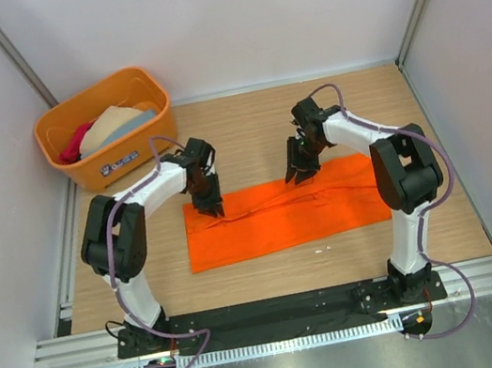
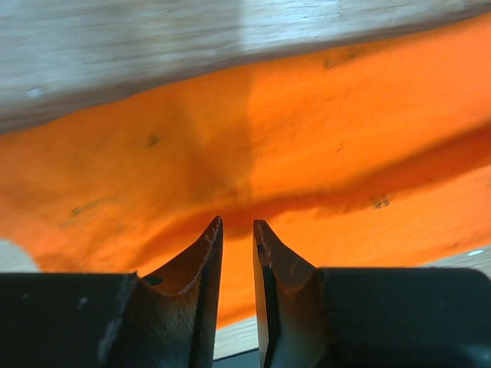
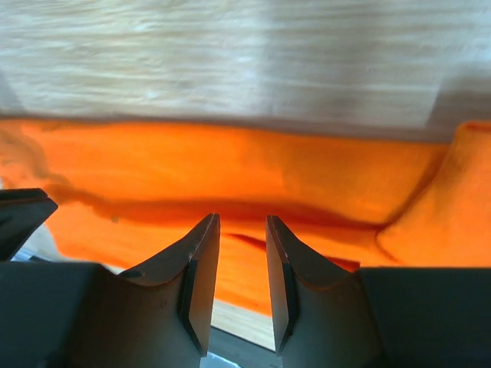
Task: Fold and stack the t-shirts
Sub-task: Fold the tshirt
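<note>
- Orange plastic tub [image 1: 148,140]: stands at the far left corner of the wooden surface [image 1: 246,131]. It holds a crimson-pink shirt [image 1: 75,143], a beige shirt [image 1: 111,122] and a grey-blue shirt [image 1: 143,118], bunched together.
- Left arm [image 1: 147,190]: white and black, reaching from the near edge toward the middle of the surface.
- Left tool [image 1: 209,208]: pointing down over the far left corner of the orange t-shirt. In the left wrist view its two dark fingers [image 2: 201,261] are released, parted by a narrow gap with no cloth between them. Whether the tips touch the cloth cannot be told.
- Orange t-shirt [image 1: 280,216]: lies flat in the middle of the surface as a long strip running left to right, well apart from the tub. A lengthwise crease crosses its far half.
- Right tool [image 1: 298,173]: pointing down at the far edge of the orange t-shirt, right of its middle. In the right wrist view its fingers [image 3: 196,268] are released, a little wider apart than the left pair, and hold nothing.
- Right arm [image 1: 351,132]: bends in from the right side over the right end of the strip.
</note>
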Robot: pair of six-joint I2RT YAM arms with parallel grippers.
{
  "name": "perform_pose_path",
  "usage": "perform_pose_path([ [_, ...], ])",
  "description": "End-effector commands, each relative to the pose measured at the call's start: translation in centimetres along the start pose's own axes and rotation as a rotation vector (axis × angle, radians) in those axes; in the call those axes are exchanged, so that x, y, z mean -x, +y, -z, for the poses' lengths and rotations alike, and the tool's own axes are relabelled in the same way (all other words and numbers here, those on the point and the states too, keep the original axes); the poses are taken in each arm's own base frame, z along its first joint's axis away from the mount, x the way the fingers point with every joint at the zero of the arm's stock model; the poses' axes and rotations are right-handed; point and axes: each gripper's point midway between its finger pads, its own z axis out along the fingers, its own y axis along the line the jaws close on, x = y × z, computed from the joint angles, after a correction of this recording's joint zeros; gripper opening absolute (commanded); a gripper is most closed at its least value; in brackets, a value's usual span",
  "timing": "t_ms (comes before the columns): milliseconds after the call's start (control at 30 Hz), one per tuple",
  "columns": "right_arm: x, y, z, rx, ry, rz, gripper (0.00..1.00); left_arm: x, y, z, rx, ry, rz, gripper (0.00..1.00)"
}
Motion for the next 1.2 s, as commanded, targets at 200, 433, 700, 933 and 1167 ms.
perform_pose_path([
  [200, -0.5, -1.6, 2.1, -0.072, -0.029, 0.050, 0.37, 0.3, -0.5, -1.4, 0.005, 0.005, -0.013, 0.22],
  [433, 5.4, -5.5, 5.8, -0.228, -0.256, -0.054, 0.63, 0.2, -1.6, 0.5, -0.033, -0.028, -0.023, 0.23],
  [700, 8.8, -7.3, 2.6, -0.341, -0.184, 0.000, 0.58, 0.8, -2.8, 2.1, -0.060, -0.058, -0.032, 0.23],
  [933, 8.7, -8.0, 1.5, -0.367, -0.156, 0.010, 0.45, 0.4, -2.7, 2.1, -0.061, -0.055, -0.032, 0.23],
  [1167, 8.9, -8.2, 2.0, -0.387, -0.170, 0.009, 0.08, 0.5, -2.9, 2.0, -0.067, -0.052, -0.037, 0.23],
])
